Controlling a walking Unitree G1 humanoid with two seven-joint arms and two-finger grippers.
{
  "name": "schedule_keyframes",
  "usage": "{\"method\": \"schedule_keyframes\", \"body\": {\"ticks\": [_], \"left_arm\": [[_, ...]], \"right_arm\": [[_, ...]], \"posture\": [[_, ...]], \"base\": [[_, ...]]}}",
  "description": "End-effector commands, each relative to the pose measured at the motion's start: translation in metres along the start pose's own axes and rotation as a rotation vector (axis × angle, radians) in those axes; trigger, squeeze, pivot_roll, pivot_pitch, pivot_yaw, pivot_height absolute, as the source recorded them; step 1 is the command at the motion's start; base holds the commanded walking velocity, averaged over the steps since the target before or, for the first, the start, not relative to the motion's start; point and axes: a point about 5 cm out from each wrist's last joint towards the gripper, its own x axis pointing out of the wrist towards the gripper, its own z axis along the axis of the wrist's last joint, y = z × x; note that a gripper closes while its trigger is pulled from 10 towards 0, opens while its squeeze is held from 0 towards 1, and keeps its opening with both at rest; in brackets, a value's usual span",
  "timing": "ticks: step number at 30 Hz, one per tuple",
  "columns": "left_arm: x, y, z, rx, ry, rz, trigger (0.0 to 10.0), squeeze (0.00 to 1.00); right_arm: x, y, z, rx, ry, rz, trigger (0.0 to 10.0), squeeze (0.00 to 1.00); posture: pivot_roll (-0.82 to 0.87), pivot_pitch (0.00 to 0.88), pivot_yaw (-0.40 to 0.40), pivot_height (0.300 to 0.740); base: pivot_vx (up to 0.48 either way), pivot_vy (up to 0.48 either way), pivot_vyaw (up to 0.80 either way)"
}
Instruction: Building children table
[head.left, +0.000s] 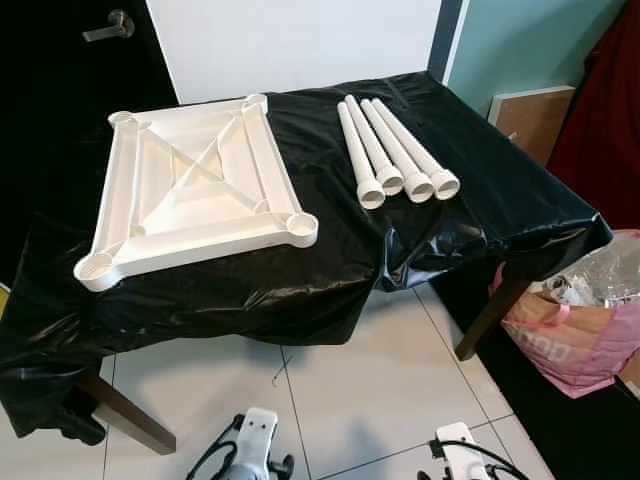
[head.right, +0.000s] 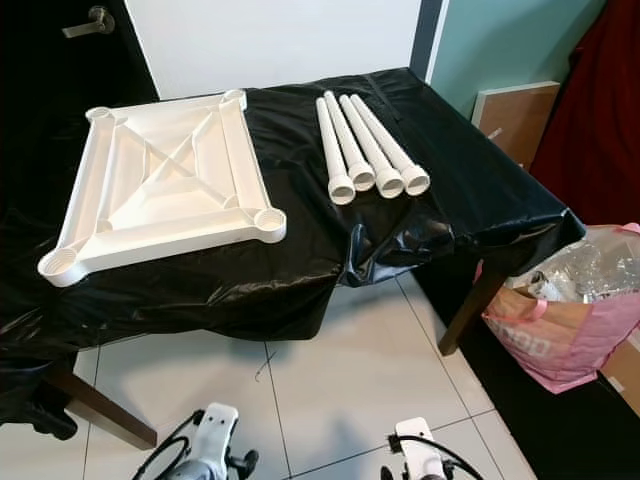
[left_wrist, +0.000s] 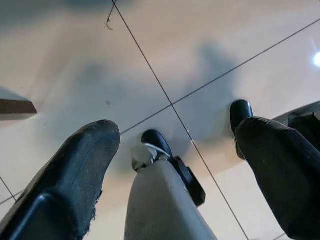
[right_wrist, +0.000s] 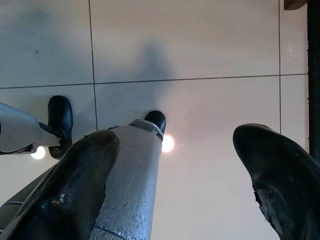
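A: The white plastic tabletop (head.left: 195, 190) lies upside down on the left part of a table draped in black plastic sheeting (head.left: 330, 270); its ribbed underside faces up, with diagonal ribs crossing in the middle and a round socket at each of its four corners.

B: And the legs?

A: Four white tube legs (head.left: 395, 152) lie side by side to the right of the tabletop, touching one another, apart from it; their open ends point toward the robot, near the front edge of the sheeting.

B: Where are the grippers?

A: Both arms hang low, down by the white tiled floor (head.left: 370, 400), in front of the table; the left gripper (left_wrist: 170, 165) points at the tiles with its two black fingers (left_wrist: 75, 170) spread wide and nothing between them; the right gripper (right_wrist: 190, 170) does the same, fingers (right_wrist: 75, 175) wide apart and empty; past each gripper the wrist views show the robot's grey legs and black feet on the tiles.

B: Anything else around?

A: A pink bag (head.left: 580, 330) with clear plastic stuffed in it stands on the floor at the right, beside a dark wooden table leg (head.left: 490, 315); behind the table are a white wall, a dark door with a metal lever handle (head.left: 108, 27) at the left, and a teal wall at the right with a brown board (head.left: 535, 115) leaning against it.
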Motion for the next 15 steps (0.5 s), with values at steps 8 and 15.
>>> {"method": "schedule_keyframes", "body": {"ticks": [8, 15], "left_arm": [[0.005, -0.022, 0.023, 0.009, -0.099, -0.135, 10.0, 0.00], [0.006, -0.028, 0.056, -0.001, -0.244, -0.226, 10.0, 1.00]], "right_arm": [[-0.001, -0.005, -0.003, 0.017, 0.010, -0.013, 10.0, 0.00], [0.004, -0.003, 0.026, 0.032, -0.111, 0.021, 10.0, 1.00]], "posture": [[-0.11, 0.000, 0.002, 0.740], [-0.13, 0.000, 0.013, 0.740]], "base": [[0.000, 0.000, 0.00], [0.000, 0.000, 0.00]]}}
